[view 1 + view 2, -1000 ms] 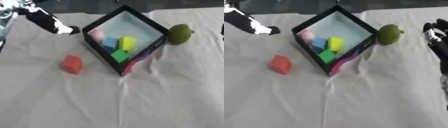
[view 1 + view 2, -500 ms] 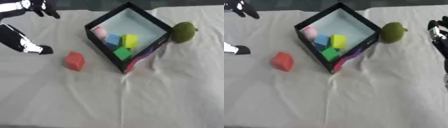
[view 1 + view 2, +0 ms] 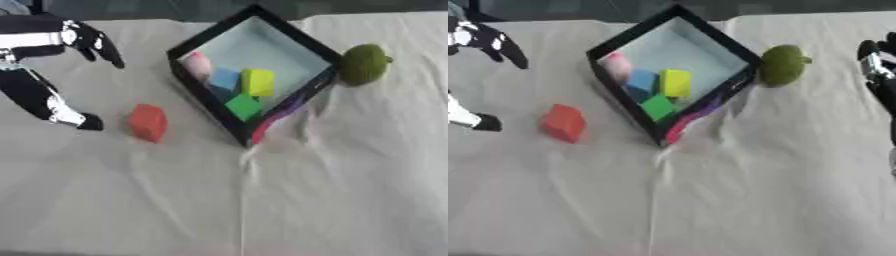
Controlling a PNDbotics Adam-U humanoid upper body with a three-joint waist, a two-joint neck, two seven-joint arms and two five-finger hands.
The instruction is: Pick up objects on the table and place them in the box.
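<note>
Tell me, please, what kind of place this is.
Probably a lab or test bench for robot practice: a table under a white cloth, a black box holding colored blocks, and a red block and a green fruit beside it.

Two head cameras side by side, both looking steeply down on the cloth-covered table (image 3: 350, 190), the far edge along the top, both sharing the black box (image 3: 185, 47), red block (image 3: 147, 122) and green fruit (image 3: 780, 65), right view shifted to take in more of the table's right edge
</note>
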